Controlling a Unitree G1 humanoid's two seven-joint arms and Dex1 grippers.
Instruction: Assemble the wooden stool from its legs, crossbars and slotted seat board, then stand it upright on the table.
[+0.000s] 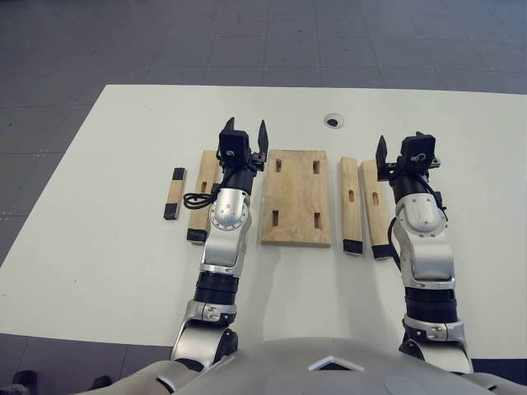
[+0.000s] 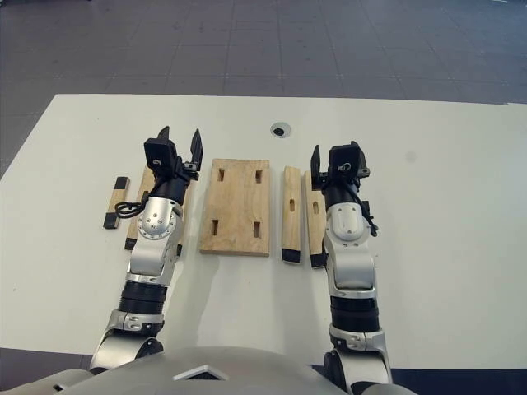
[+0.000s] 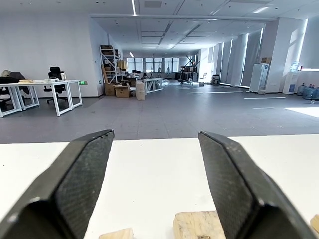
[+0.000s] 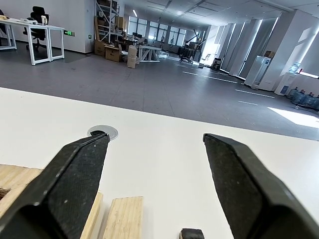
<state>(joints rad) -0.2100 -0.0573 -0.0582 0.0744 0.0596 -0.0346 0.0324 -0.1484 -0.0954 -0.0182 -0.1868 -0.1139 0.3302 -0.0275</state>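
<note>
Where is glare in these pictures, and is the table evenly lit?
Left eye view: the table is evenly lit, no glare on the seat board. Right wrist view: a sunlit floor patch is washed out. Left wrist view: a ceiling light strip glares.

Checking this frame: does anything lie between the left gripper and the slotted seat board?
Nothing visible does. The left gripper, jaws open, is by the far left corner of the seat board, next to a wooden leg. Only bare table lies between leg and board.
</note>
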